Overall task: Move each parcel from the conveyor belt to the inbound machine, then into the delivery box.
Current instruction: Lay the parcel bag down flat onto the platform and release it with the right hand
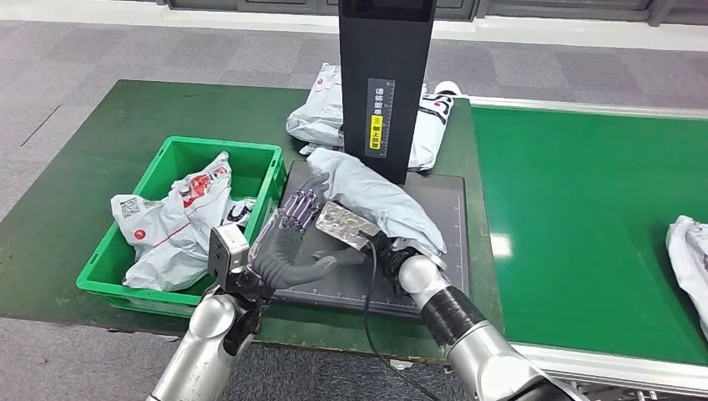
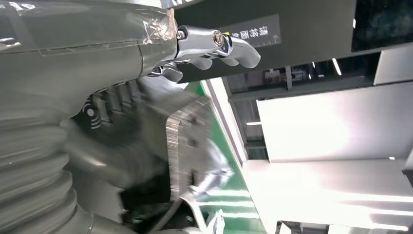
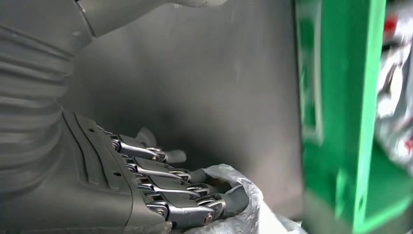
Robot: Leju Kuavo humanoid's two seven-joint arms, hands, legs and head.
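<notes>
both hands on a grey parcel over the inbound machine's black platform

right hand grasps it from above; left hand lies spread at its left side, fingers apart; green delivery box sits beside the platform's left edge.

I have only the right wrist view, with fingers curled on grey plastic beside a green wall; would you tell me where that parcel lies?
Observer: The grey parcel lies on the black scanner plate, at the foot of the black column.
Operator: Thank you. Where is the left hand?
Observer: The left hand is at the parcel's left side, fingers spread, over the plate's edge nearest the green box.
Operator: Is anything waiting on the belt?
Observer: Yes, one more parcel lies on the green belt, at the right edge of the head view.
</notes>
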